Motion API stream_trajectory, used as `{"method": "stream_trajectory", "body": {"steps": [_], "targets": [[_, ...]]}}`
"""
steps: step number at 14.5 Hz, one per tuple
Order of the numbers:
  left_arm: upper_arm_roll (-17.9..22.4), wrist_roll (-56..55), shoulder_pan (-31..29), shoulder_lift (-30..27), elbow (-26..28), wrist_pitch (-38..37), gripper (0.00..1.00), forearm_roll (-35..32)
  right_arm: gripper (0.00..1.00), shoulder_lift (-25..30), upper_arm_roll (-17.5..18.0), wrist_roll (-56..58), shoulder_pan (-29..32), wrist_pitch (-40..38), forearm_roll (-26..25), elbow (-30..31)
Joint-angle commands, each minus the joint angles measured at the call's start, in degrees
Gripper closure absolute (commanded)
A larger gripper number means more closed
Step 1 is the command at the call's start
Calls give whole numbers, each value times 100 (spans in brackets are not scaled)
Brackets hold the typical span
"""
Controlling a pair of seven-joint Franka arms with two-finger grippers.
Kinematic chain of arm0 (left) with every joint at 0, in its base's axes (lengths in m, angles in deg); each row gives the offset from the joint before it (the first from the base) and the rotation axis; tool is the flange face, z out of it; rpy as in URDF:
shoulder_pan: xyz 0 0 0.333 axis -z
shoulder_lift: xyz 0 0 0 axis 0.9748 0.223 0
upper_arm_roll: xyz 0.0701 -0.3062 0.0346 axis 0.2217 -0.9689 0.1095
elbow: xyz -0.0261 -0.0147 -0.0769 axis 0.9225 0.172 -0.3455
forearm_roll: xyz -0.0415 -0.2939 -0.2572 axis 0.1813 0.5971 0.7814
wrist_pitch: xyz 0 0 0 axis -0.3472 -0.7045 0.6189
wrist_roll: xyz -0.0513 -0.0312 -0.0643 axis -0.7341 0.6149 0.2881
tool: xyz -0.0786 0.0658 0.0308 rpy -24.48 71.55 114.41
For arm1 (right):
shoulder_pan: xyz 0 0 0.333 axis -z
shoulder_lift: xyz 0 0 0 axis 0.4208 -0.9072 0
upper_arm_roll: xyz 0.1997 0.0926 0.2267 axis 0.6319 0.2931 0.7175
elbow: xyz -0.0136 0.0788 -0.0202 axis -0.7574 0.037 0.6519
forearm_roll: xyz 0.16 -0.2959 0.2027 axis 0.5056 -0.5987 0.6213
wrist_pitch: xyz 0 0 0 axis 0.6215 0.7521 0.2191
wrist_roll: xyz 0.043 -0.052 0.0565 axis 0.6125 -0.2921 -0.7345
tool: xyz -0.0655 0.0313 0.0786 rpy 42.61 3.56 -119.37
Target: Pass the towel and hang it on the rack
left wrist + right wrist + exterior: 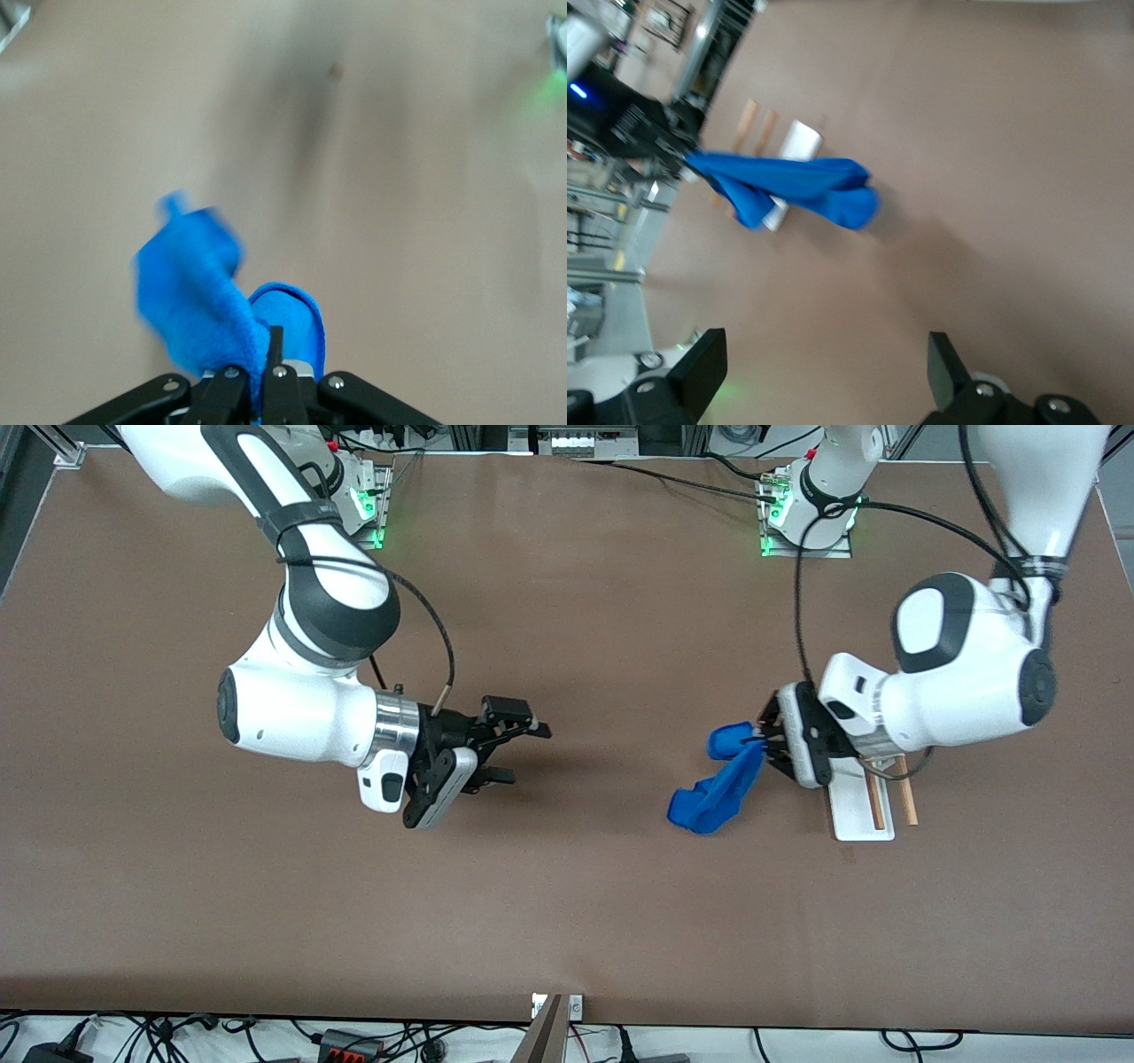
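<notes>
The blue towel [719, 779] hangs from my left gripper [764, 742], which is shut on its upper edge and holds it above the table beside the rack. The towel also shows in the left wrist view [199, 297] and the right wrist view [788, 188]. The rack [864, 804] stands toward the left arm's end, with a white base and two wooden rods [893, 802], partly hidden under the left arm. It shows in the right wrist view [780, 142]. My right gripper [524, 753] is open and empty above the middle of the table.
The brown table [567, 921] is bare around my right gripper. Cables and arm bases [802, 522] lie along the edge farthest from the front camera. A small bracket [556, 1010] sits at the nearest edge.
</notes>
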Motion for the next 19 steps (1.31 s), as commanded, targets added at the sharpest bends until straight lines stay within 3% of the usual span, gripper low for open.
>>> {"method": "stream_trajectory", "body": {"steps": [1,7,13,19], "targets": [[-40,33,-382,-59,-49,-369,99,-552,0,115,-491,-348,25,-657,-473,74],[-40,156,-1349,-23,-49,-686,99,-1273,0,247,-1493,-1702,16,-2047,-1790,21],[-40,208,-1903,-24,-304,-1081,99,-1687,0,957,-1969,-2564,42,-2776,-3373,21],[-40,587,-2238,151,-304,-1021,99,-1864,0,1784,-2575,-2917,25,-3085,-3436,30]]}}
